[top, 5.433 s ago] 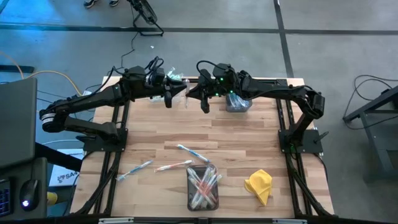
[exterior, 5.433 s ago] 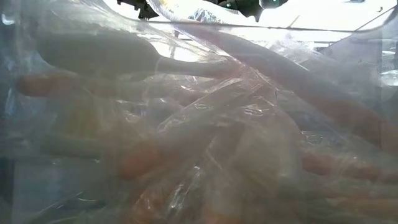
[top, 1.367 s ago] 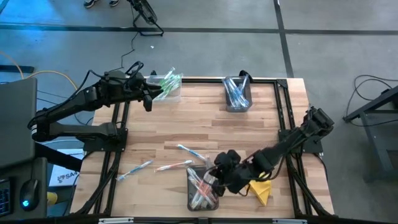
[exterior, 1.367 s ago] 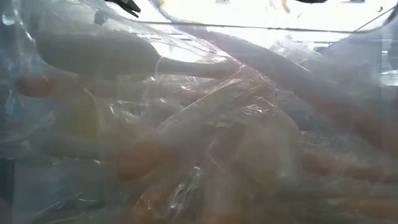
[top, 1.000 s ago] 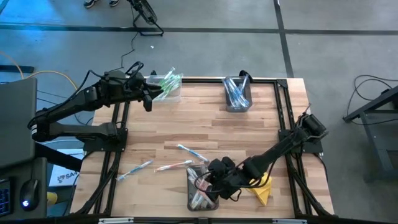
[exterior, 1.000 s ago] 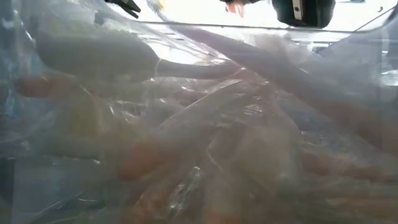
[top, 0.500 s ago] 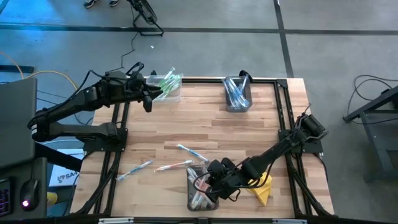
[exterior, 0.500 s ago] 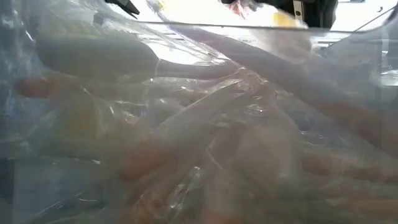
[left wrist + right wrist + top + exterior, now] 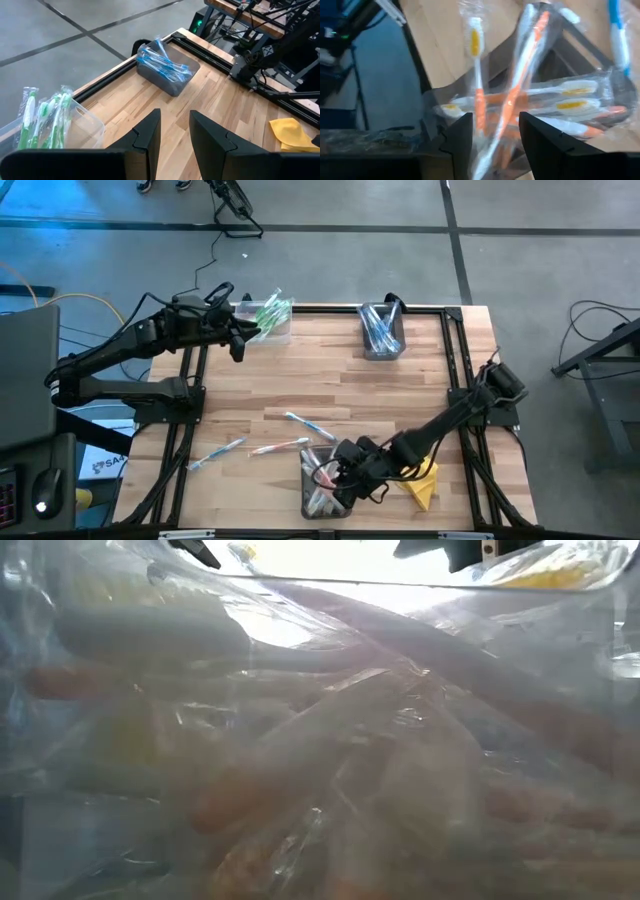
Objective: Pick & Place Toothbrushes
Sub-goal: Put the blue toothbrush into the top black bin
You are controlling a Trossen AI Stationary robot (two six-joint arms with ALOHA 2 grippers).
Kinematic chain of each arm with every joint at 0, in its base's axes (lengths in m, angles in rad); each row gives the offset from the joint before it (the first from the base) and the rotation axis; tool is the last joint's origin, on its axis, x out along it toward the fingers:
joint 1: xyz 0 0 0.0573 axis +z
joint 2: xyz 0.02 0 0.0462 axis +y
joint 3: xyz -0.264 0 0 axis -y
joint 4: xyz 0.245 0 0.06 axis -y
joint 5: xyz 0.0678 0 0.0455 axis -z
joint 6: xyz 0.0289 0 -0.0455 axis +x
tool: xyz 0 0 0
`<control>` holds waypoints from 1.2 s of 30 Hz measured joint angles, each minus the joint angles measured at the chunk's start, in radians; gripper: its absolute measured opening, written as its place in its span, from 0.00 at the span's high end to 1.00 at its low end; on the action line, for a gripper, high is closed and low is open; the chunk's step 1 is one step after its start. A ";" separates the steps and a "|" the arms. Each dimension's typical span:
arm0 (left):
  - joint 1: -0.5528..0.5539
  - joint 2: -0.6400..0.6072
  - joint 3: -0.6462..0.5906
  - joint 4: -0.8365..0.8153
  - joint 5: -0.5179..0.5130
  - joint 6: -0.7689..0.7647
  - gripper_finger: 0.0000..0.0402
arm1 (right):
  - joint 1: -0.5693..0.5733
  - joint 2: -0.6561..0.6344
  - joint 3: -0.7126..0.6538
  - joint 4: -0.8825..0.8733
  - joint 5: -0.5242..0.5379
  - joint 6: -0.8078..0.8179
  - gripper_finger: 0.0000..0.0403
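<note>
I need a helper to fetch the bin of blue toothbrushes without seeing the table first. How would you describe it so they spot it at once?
Start at the wooden table and go to its far edge, right of the middle. The grey bin stands there, holding wrapped blue toothbrushes. The clear bin at the far left holds green ones, and the near bin under the right gripper holds orange ones.

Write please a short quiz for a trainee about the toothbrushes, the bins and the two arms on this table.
1. True or false: the jaws of the right arm are over the front bin.
2. How many loose toothbrushes lie on the bare table?
3. The clear bin by the left arm holds toothbrushes of which colour? A blue, B green, C orange.
Key: 1 true; 2 three; 3 B.
</note>
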 joint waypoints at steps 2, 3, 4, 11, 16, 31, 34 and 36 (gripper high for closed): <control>0.000 0.000 0.000 0.000 0.000 0.000 0.75 | -0.009 -0.010 0.001 -0.003 -0.029 0.000 0.63; 0.000 0.000 0.000 0.000 0.000 0.000 0.75 | -0.016 -0.015 0.000 -0.009 -0.043 0.000 0.64; 0.000 0.000 0.000 0.001 0.000 0.000 0.75 | -0.025 -0.022 0.000 -0.005 -0.058 0.000 0.66; 0.000 0.000 0.000 0.002 -0.001 0.000 0.75 | -0.089 -0.052 0.000 0.000 -0.070 -0.083 0.73; 0.000 0.000 0.000 0.003 -0.001 0.000 0.75 | -0.151 -0.053 0.000 0.021 -0.073 -0.114 0.78; 0.000 0.000 0.000 0.003 -0.001 0.000 0.75 | -0.331 -0.080 0.000 0.280 -0.198 -0.479 0.86; 0.000 0.000 0.000 0.003 -0.001 0.000 0.75 | -0.381 -0.099 0.000 0.276 -0.226 -0.556 0.87; 0.000 0.000 0.000 0.003 -0.001 0.000 0.75 | -0.418 -0.109 0.000 0.278 -0.235 -0.610 0.87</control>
